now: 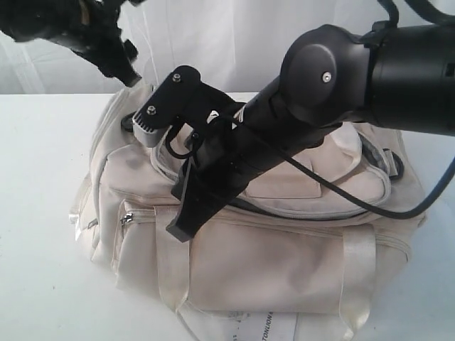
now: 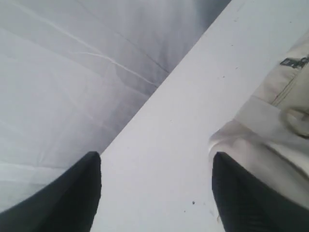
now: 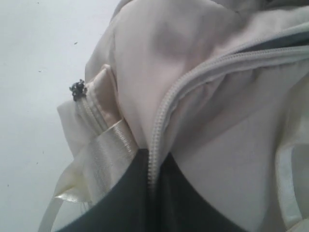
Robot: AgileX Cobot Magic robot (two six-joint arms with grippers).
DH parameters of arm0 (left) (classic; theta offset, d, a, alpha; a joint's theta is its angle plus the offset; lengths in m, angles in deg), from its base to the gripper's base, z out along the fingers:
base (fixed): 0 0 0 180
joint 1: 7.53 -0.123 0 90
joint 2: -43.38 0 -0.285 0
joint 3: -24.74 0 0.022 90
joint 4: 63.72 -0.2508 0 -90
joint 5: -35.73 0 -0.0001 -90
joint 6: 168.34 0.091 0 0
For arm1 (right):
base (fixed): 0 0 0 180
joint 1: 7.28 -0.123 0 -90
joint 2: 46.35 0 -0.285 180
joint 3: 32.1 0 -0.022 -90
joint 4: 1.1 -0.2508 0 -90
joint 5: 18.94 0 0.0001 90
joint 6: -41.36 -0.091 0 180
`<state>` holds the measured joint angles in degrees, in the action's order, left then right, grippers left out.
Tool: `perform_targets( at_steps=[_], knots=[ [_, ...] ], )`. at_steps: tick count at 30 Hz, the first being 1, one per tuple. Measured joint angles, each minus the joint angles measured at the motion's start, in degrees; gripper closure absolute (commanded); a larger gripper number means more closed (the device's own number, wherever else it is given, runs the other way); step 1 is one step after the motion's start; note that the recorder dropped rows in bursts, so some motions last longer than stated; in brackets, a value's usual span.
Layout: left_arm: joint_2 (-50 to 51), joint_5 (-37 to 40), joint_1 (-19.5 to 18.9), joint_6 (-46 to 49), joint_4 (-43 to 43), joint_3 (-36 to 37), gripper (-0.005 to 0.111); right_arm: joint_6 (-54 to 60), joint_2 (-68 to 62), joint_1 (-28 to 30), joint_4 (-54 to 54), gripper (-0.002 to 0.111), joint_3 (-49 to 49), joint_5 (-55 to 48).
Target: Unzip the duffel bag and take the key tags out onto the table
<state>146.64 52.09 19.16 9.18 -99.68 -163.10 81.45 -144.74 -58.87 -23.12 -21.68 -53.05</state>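
In the exterior view the bag lies in the middle of the white worktop, its long side toward the camera. 2 satin straps hang down its front. A printed paper sheet pokes out under its near edge. The right arm comes in from the right, and the right fingers point down at the front left part of the bag, just above a side pocket. The left fingers hang blurred at the bag's far left end, in front of a white curtain.

In the left wrist view the 2 left fingers stand wide apart with nothing between them. Worktop fills the gap, and the curtain lies beyond its edge. The bag's cream cloth is just beside 1 finger; whether it touches cannot be told.

In the right wrist view the right fingers are pressed together with no gap. The grey zip runs down the cloth to the seam between them. Whether they pinch it cannot be told. Beside it, a pocket zip ends in a small dark pull next to a strap.
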Motion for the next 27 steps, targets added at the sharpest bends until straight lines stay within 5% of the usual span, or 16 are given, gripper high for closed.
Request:
perform_targets(
  at_steps=[2, 6, 10, 12, 18, 27],
  knots=[
    [-4.7, 5.7, 0.0, 0.0, 1.4, -0.1, 0.044, 0.0, 0.0, 0.0, -0.1, 0.106, 0.0, 0.0],
    [-12.4, 20.9, 0.0, 0.0, 10.4, 0.0, 0.056, 0.0, 0.0, 0.0, -0.9, 0.082, 0.0, -0.3],
    [-17.7, 33.0, -0.1, 5.4, 20.9, 1.7, 0.087, 0.0, 0.7, 0.0, -1.0, 0.057, 0.0, -2.1],
    [-21.0, 35.3, -0.1, 8.2, 24.8, 4.4, 0.107, -0.6, 2.2, 0.0, -0.3, 0.055, 0.0, -2.9],
    [-31.9, 35.8, -0.1, 10.3, 27.4, 16.1, 0.107, -8.6, 9.3, 0.0, 6.8, 0.055, 0.0, -3.8],
    [-43.3, 21.1, -0.1, 10.6, 27.5, 34.9, 0.107, -10.8, 12.8, 0.0, 14.6, 0.055, 0.0, -9.6]
  ],
)
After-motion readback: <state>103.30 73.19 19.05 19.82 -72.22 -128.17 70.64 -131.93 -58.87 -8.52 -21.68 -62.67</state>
